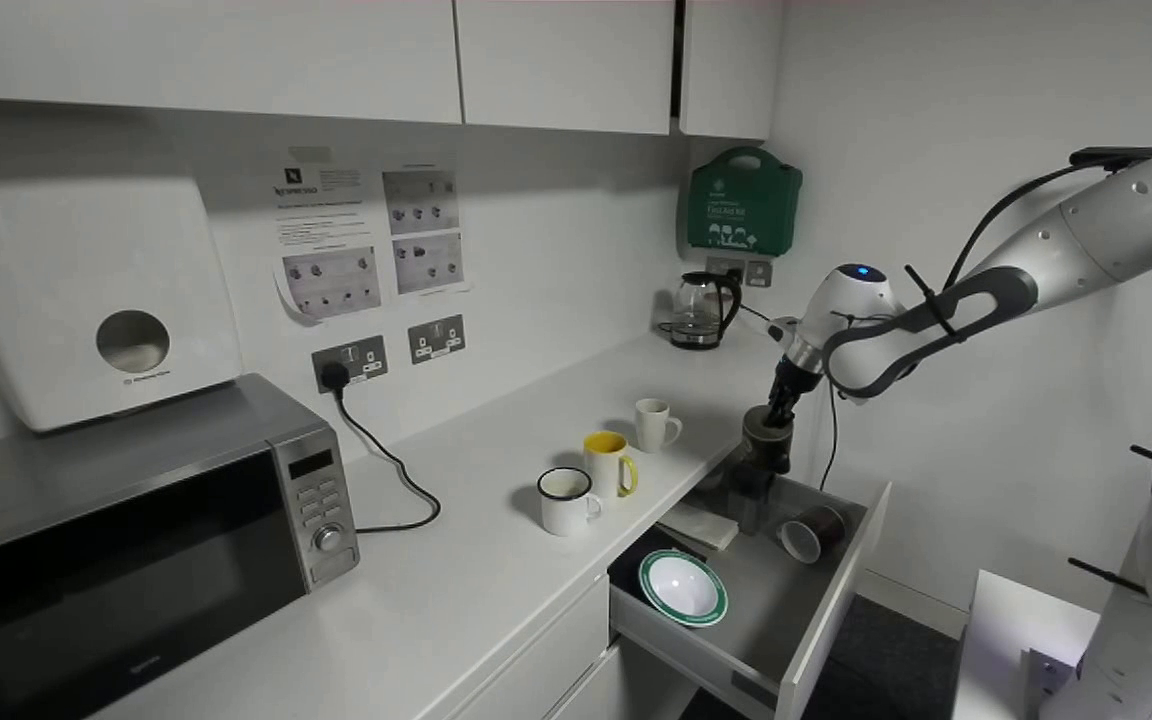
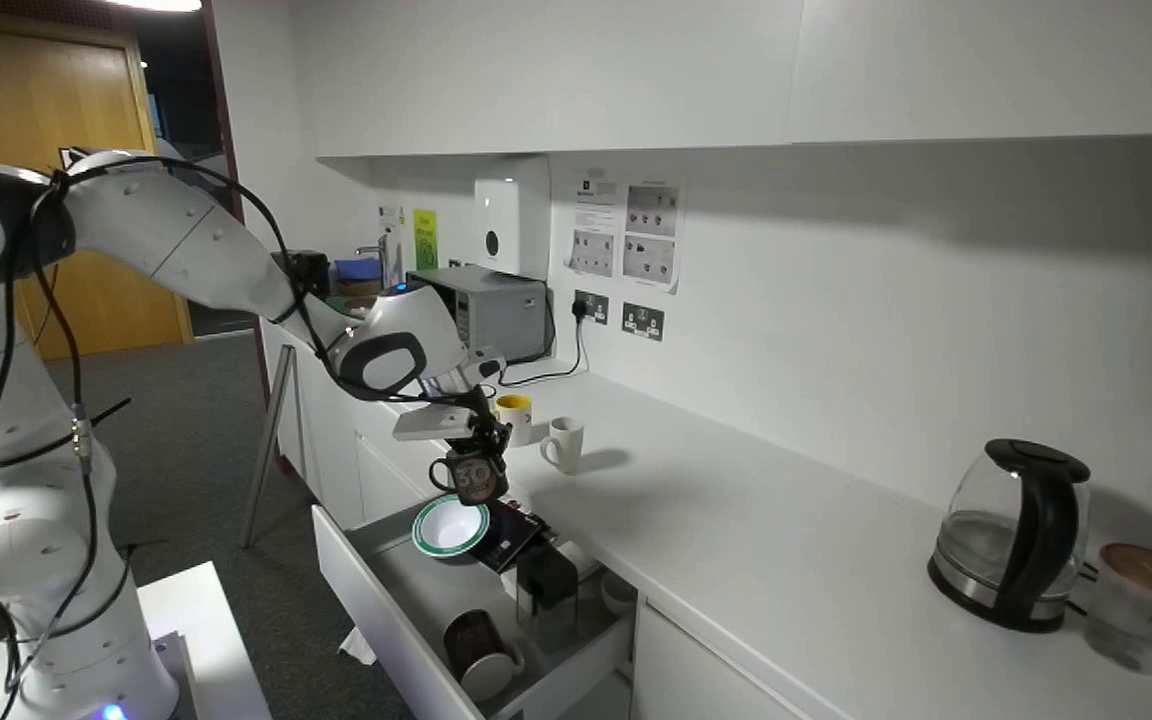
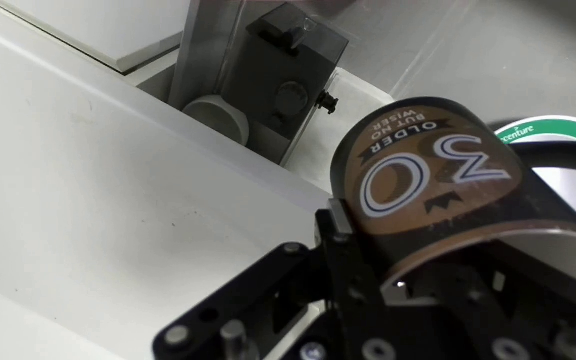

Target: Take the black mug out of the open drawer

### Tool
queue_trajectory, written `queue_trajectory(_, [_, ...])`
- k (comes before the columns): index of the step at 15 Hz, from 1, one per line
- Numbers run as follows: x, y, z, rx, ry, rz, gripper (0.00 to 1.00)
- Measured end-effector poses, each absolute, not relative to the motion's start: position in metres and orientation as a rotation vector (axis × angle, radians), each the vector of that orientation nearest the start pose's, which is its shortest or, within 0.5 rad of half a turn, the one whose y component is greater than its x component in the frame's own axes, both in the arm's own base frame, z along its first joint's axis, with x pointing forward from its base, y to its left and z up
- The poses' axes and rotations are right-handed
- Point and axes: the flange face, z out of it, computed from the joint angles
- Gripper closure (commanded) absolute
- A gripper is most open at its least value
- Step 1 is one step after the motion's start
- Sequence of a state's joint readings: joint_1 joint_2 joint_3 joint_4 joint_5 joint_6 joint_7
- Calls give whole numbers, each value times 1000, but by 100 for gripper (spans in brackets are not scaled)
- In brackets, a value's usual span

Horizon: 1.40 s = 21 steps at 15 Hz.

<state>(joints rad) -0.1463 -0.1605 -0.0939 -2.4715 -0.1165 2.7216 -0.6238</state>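
The black mug, with a brown "30" label, is held by its wall in my gripper. One finger presses the outside near the rim, and the other reaches into the mouth, its tip hidden. In both exterior views the mug hangs, roughly upright with its mouth toward the gripper, over the open drawer beside the counter edge. It is clear of the drawer floor. In an exterior view its handle points away from the counter. The drawer front is white, its inside grey.
Inside the drawer are another dark mug on its side, a green-rimmed bowl and a dark clear-sided box. On the counter stand a white mug, a yellow-lined mug, a black-rimmed mug and a kettle.
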Motion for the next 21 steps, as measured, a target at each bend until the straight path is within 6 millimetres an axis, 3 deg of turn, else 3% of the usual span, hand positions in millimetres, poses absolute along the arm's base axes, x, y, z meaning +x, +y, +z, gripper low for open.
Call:
queue_trajectory(5, [485,-125,394,-3231,-778,-572,97])
queue_trajectory(12, [499,-147,415,-3267,-758,-633,97])
queue_trajectory(21, [545,-132,449,-3273,-963,-752,97])
